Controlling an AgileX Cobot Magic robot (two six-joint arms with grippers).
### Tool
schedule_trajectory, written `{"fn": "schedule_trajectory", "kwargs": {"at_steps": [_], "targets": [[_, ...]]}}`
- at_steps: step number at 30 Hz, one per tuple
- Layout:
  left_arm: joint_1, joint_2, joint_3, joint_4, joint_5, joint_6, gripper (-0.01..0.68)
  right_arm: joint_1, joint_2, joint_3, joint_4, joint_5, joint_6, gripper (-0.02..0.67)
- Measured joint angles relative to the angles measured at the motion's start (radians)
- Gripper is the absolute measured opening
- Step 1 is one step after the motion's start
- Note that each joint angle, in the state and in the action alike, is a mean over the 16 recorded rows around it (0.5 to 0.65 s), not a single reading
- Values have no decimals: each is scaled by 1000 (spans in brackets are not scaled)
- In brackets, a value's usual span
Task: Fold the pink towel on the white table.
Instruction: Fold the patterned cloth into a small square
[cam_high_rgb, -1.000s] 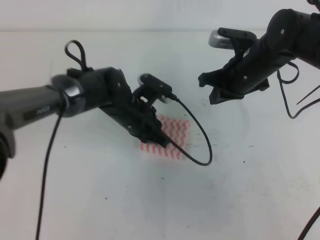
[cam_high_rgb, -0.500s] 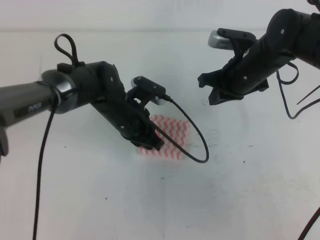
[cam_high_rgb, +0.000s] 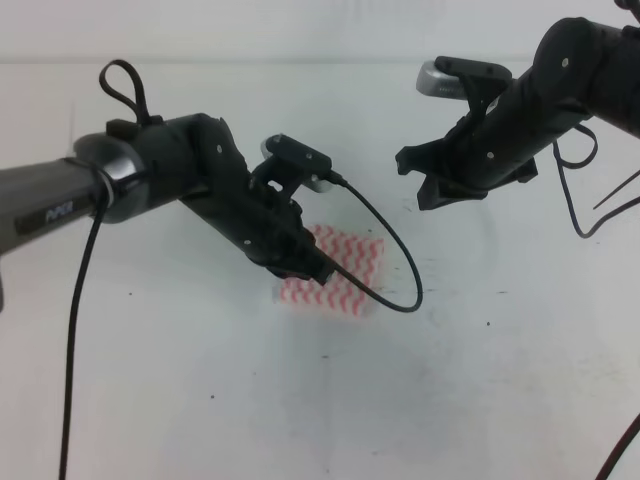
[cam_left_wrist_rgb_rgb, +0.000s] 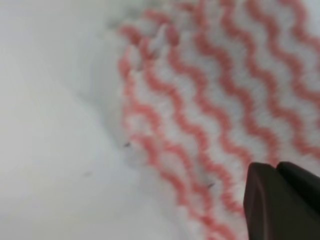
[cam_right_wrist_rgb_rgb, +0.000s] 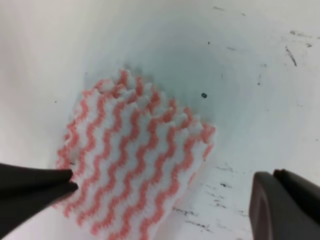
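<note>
Near the middle of the white table (cam_high_rgb: 200, 400) we see the pink towel (cam_high_rgb: 345, 270) lying as a small folded packet, its wavy pink and white stripes facing up. Our left gripper (cam_high_rgb: 305, 265) is down low over the towel's left part and hides that part in the high view. From the left wrist view only one dark fingertip (cam_left_wrist_rgb_rgb: 280, 200) shows at the lower right, with the towel's edge close beneath it, so we cannot tell whether this gripper is spread or clamped, or whether it touches the cloth. A black cable (cam_high_rgb: 395, 265) loops from the left arm across the towel's right side. Our right gripper (cam_high_rgb: 430, 180) hangs in the air well apart from the towel, up and to the right; its fingers are spread wide with nothing between them, and the towel shows on the table below.
</note>
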Motion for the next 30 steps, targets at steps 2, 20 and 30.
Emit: {"fn": "schedule_trajectory", "kwargs": {"at_steps": [2, 20, 30], "targets": [[-4, -4, 0, -28, 3, 21, -3, 0, 0, 0, 0, -1, 0, -18], [-42, 49, 0, -174, -9, 128, -3, 0, 1, 0, 0, -4, 0, -18], [-42, 80, -1, -257, -47, 136, -3, 0, 1, 0, 0, -4, 0, -18]]}}
